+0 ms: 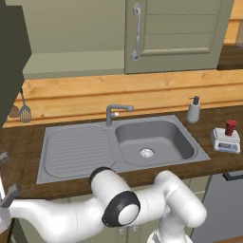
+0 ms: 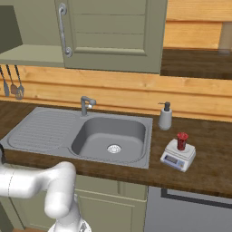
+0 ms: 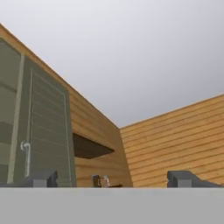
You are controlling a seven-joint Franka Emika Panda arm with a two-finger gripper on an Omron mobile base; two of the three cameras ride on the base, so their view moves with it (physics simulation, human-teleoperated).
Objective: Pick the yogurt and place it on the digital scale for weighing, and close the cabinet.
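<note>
red yogurt (image 2: pixel 182 141) upright on white digital scale (image 2: pixel 177 155); olive cabinet (image 2: pixel 108 34) left door open.

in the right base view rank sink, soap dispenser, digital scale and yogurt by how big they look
1. sink, by far the largest
2. digital scale
3. soap dispenser, close to the scale in apparent size and farther from the camera, so this pair is unsure
4. yogurt, smallest, standing on the scale

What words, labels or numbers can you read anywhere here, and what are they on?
None can be read.
The yogurt has a pale label, too small and blurred to read.
The digital scale has a bluish display strip, with no digits legible.
The soap dispenser shows no lettering.
</note>
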